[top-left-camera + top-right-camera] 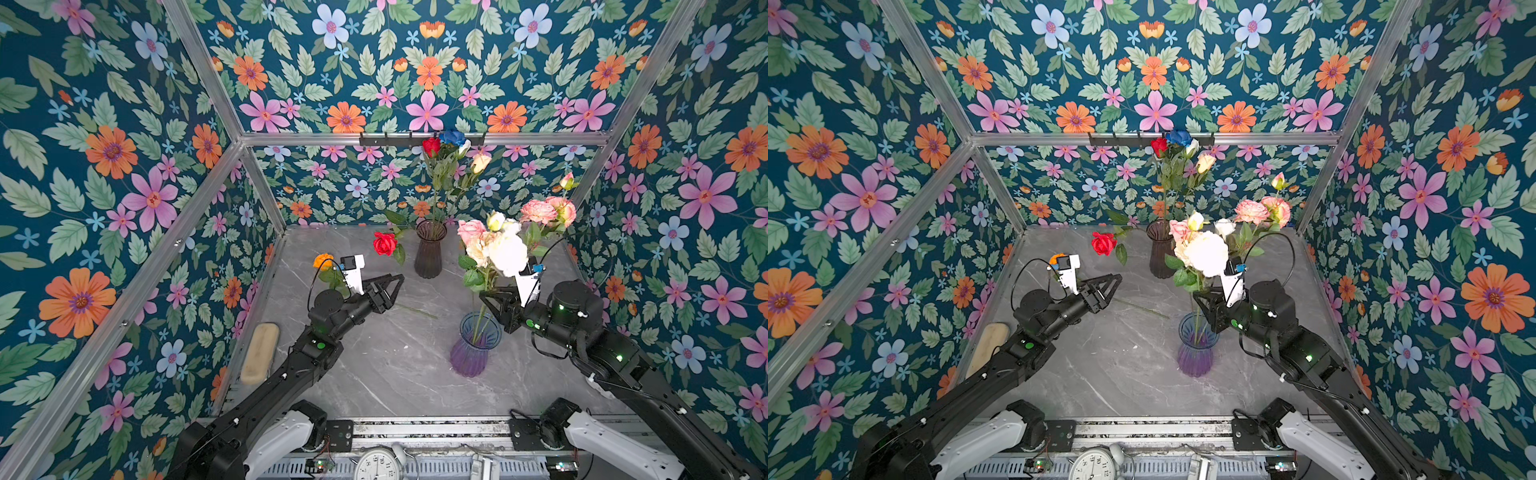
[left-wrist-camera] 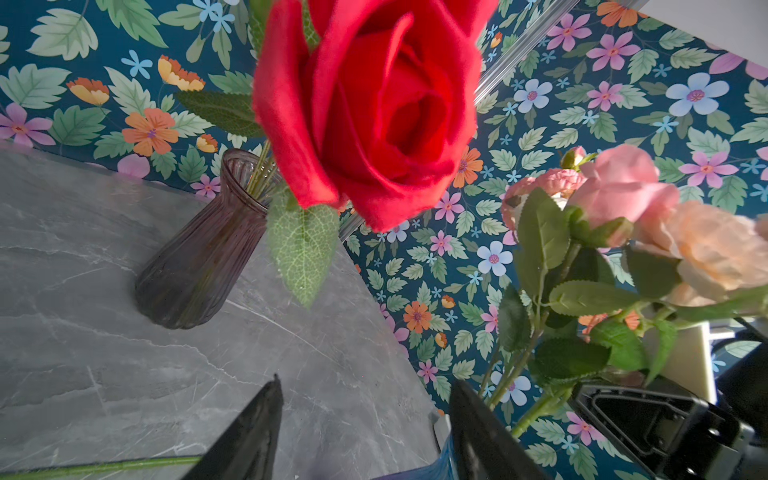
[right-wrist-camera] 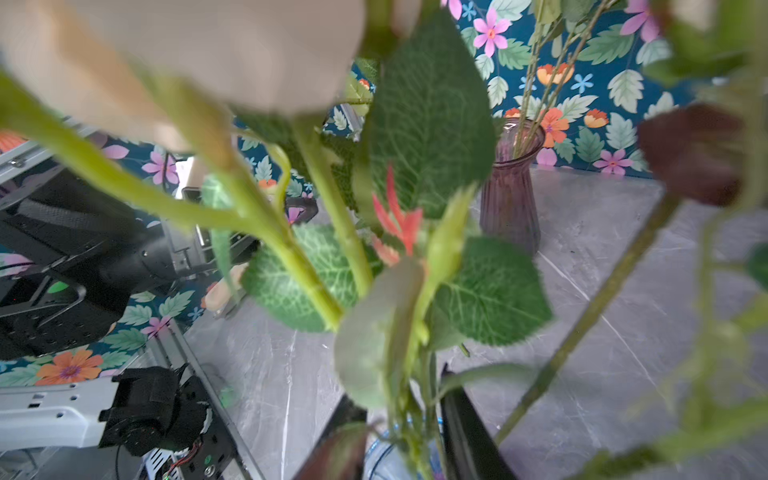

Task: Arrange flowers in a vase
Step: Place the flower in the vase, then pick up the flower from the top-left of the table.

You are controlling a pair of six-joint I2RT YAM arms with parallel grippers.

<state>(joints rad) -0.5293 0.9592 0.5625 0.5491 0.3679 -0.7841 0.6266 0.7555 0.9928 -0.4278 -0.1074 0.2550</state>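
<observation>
The pale flowers (image 1: 505, 251), white, peach and pink, stand in the blue-and-purple vase (image 1: 476, 353) on the near right of the bench (image 1: 374, 374). Their stems run close to upright out of its mouth, heads up, and the bunch leans a little to the far right. The right arm comes in from the near right corner. The right hand (image 1: 492, 312) points leftward at the stems just above the vase's rim. Its fingers (image 3: 469, 432) are part-way apart with the stems between them. In the wrist view there looks to be slack on one side, so it is no firm pinch.

Further back a dark vase (image 1: 429, 253) holds tall roses (image 1: 451, 139), their stems upright. A red rose (image 1: 384, 243) hangs beside it, its face turned toward the left arm; I can't trace its stem. An orange rose (image 1: 323, 261) shows behind the left wrist. A thin green stem (image 1: 415, 311) lies flat on the bench, running from under the hand toward the near right.

The left arm reaches diagonally from the near left. The left hand (image 1: 397, 293) points toward the dark vase, high over the bench, wide open with nothing between its fingers.
</observation>
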